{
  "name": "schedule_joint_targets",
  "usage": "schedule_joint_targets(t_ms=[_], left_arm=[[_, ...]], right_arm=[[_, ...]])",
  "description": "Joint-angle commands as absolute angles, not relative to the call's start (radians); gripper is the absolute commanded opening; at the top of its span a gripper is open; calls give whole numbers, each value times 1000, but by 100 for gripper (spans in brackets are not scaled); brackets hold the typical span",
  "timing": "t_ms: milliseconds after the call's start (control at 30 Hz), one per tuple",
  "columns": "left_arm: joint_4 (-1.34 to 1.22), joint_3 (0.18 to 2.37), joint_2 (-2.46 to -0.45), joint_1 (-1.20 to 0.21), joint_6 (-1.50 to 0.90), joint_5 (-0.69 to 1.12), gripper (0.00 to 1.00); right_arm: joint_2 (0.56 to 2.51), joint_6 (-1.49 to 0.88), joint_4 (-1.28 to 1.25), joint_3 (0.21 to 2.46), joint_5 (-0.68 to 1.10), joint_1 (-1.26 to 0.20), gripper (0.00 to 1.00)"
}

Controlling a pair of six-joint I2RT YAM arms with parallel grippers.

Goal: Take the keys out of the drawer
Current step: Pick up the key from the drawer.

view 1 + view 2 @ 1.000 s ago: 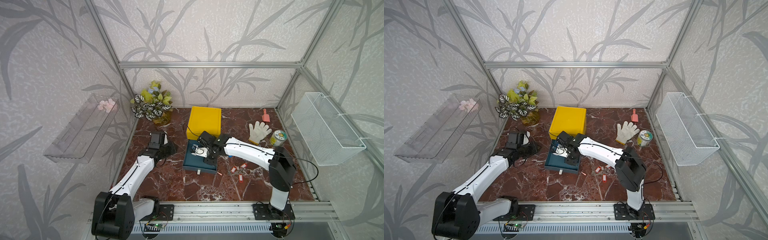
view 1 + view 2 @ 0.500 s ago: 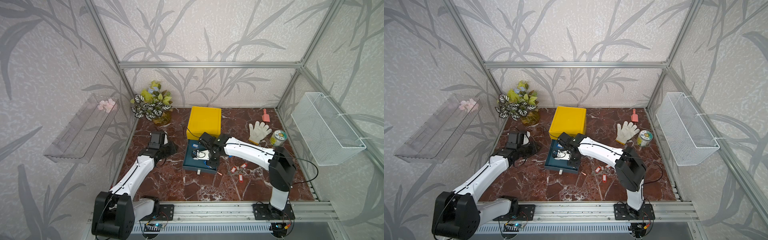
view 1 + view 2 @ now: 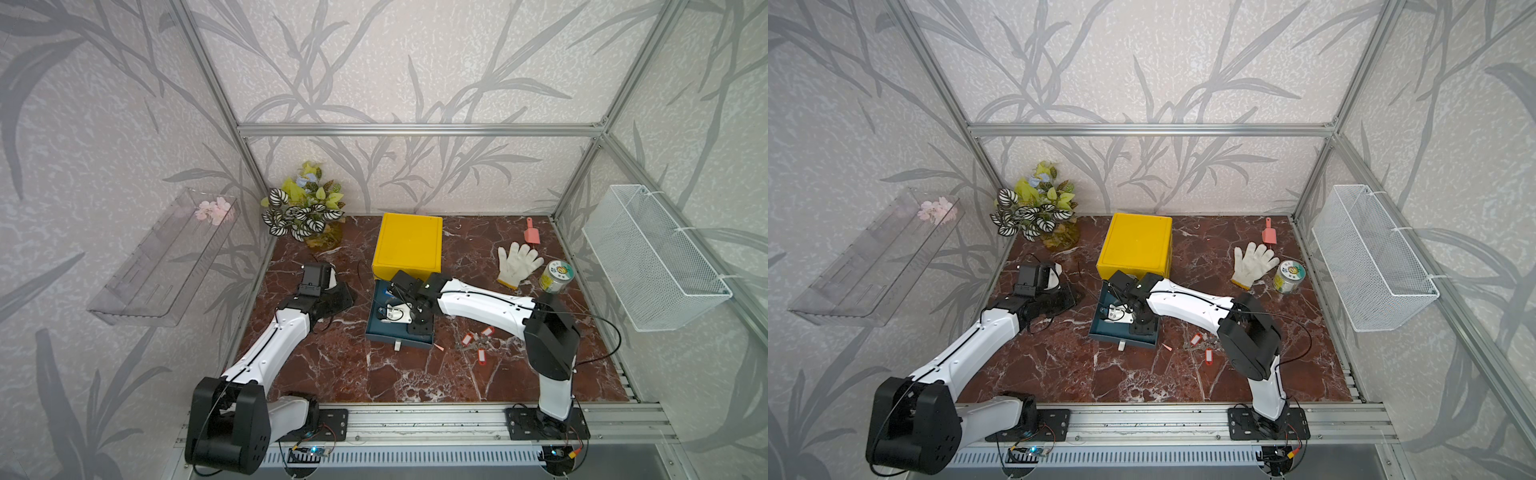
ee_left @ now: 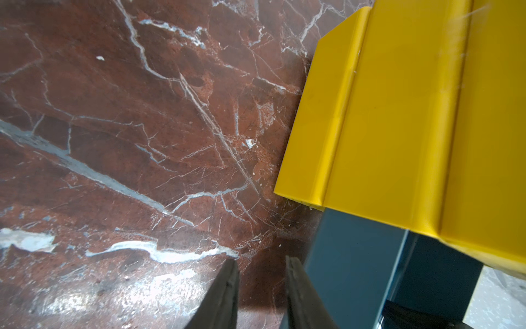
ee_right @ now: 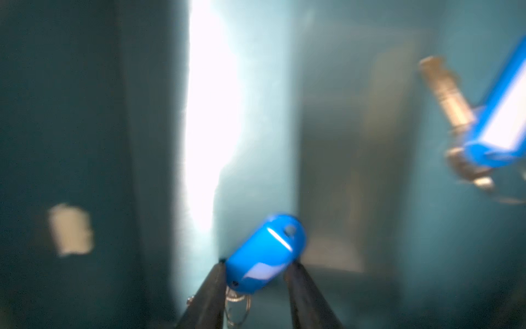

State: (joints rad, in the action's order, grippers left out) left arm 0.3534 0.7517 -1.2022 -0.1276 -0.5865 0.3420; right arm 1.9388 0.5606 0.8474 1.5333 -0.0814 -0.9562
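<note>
A clear plastic shelf [image 3: 137, 266] on the left wall of the leaf-papered cell carries pink blossoms [image 3: 214, 210]. A potted plant [image 3: 305, 212] stands in the back left corner of the red-brown marble bench [image 3: 332, 365]. The left fingers [image 4: 227, 284] hang parted and empty over bare marble, just beside the drawer. Mid-bench sits a yellow cabinet [image 3: 407, 243], with its dark teal drawer [image 3: 386, 331] pulled out toward the front rail. Inside the drawer, the right fingers [image 5: 216, 284] flank the tag of the blue-tagged keys [image 5: 264, 250]. The wrist view is too blurred to tell whether they pinch it. Another blue tag with a key [image 5: 501, 119] lies nearby in the drawer. The red-tagged keys [image 3: 467, 339] lie on the marble right of the drawer. Farther right and back are a white glove [image 3: 517, 262], a pink scoop [image 3: 531, 233] and a small jar [image 3: 556, 276]. A white wire basket [image 3: 652, 266] hangs on the right wall.
</note>
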Motion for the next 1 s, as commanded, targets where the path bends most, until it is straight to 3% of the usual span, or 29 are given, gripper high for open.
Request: schedule_joint_targets(t_ms=[0,967], left_arm=[[365,784,-1204,-120,-567,341,31],[355,769,-1173,-112,-576,339,32]], right_arm=[[1975,555,790,1545,-173,-928,30],[1943,538,811,1563,-143,-905,0]])
